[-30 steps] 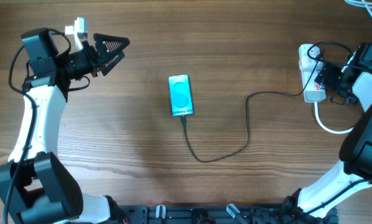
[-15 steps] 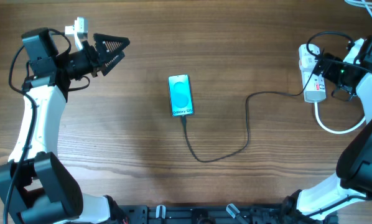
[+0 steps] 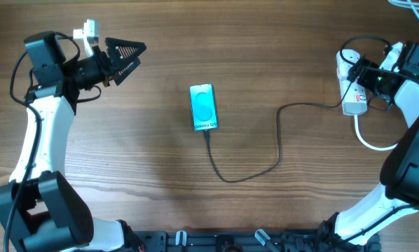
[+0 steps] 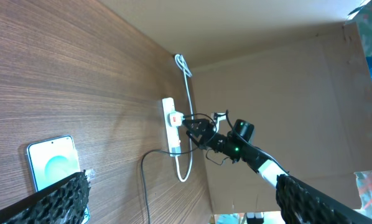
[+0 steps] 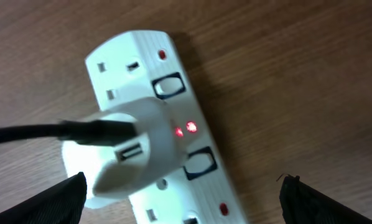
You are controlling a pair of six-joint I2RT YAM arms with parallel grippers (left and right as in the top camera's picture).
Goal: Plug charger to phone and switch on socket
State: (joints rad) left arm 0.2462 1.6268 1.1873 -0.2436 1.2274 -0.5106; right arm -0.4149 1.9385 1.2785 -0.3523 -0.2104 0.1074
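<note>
The right tool (image 5: 183, 184), fingers apart and empty like the left tool (image 3: 135, 56), has drawn back over the socket (image 5: 127, 59), whose red lamp (image 5: 185, 129) glows: switching seems done.

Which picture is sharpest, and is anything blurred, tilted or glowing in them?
Overhead view: sharp, evenly lit, the phone screen glowing cyan. Left wrist view: strongly tilted, the phone's screen washed out pale. Right wrist view: close and slightly soft, red lights glowing on the socket beside the white plug.

A robotics lab bench: left arm (image 3: 38, 140) and right arm (image 3: 413, 161) mounted at six o'clock on a wood-grain table (image 3: 146, 196), brown board wall (image 4: 285, 93) at three o'clock.
</note>
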